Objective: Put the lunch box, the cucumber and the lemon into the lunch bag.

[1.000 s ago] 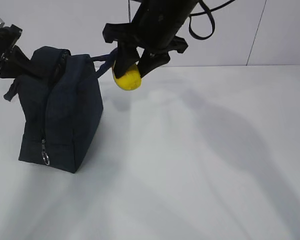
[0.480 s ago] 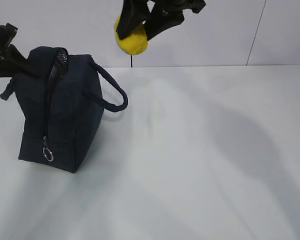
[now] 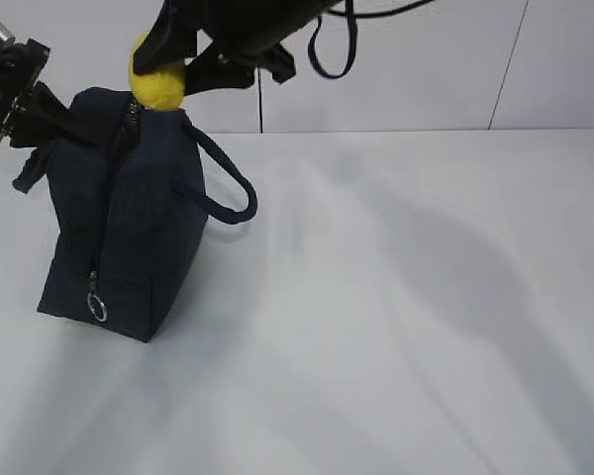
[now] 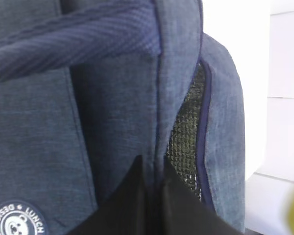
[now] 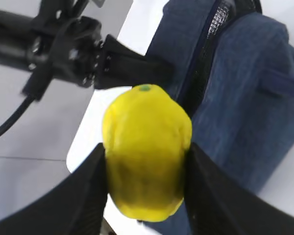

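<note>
Two jaws of right gripper [image 5: 146,196] clamp lemon [image 5: 146,152], left gripper [image 3: 42,109] pinched shut on lunch bag [image 3: 129,233] fabric; centre opening under jaws before release.

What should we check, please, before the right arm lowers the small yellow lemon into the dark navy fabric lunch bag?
1. Grip on the small yellow lemon: ok, it sits clamped between the two black fingers of the right gripper.
2. Lemon over the opening: ok, roughly; in the exterior view it hangs just above the top of the dark navy fabric lunch bag.
3. Bag steadied: ok, the left gripper is shut on the bag's fabric near the top edge.
4. Zipper gap wide enough for the lemon: cannot tell; it looks narrow from the right wrist view.
5. Space inside the bag: cannot tell, the interior is hidden.
</note>
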{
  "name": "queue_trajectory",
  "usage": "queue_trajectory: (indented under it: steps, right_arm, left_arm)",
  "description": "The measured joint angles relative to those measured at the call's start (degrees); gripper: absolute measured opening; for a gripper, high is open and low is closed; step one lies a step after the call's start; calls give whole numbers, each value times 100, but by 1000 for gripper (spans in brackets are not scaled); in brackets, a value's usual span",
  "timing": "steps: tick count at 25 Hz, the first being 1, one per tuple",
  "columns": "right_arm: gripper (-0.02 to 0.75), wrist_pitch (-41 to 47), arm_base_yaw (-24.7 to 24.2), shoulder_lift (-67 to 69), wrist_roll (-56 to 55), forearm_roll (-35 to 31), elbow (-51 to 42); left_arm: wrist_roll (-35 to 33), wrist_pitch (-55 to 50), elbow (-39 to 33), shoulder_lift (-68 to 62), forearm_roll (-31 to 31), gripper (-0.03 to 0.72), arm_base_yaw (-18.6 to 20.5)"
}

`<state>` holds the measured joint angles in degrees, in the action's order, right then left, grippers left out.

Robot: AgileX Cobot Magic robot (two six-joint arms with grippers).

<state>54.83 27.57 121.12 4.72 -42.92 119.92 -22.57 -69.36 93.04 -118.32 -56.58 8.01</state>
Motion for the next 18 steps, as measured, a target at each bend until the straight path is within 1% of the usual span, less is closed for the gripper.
queue_trajectory:
  steps: [5, 10, 12, 15, 18]
  right_arm:
    - [344, -583, 0, 625, 210, -829, 5]
    - [344, -979, 0, 1022, 992, -2351, 29]
    - [344, -1111, 0, 1174, 1249, -2818, 40]
    - [344, -1256, 0, 1367, 1380, -3126, 51]
    - [344, -1282, 0, 1570, 1428, -3209, 51]
  left_arm:
    - [-31, 7, 0, 0, -25, -15, -78]
    - [-52, 7, 0, 0, -25, -15, -78]
    - [-52, 12, 0, 0, -25, -15, -78]
    - [-52, 12, 0, 0, -25, -15, -78]
    - [-61, 12, 0, 0, -25, -15, -78]
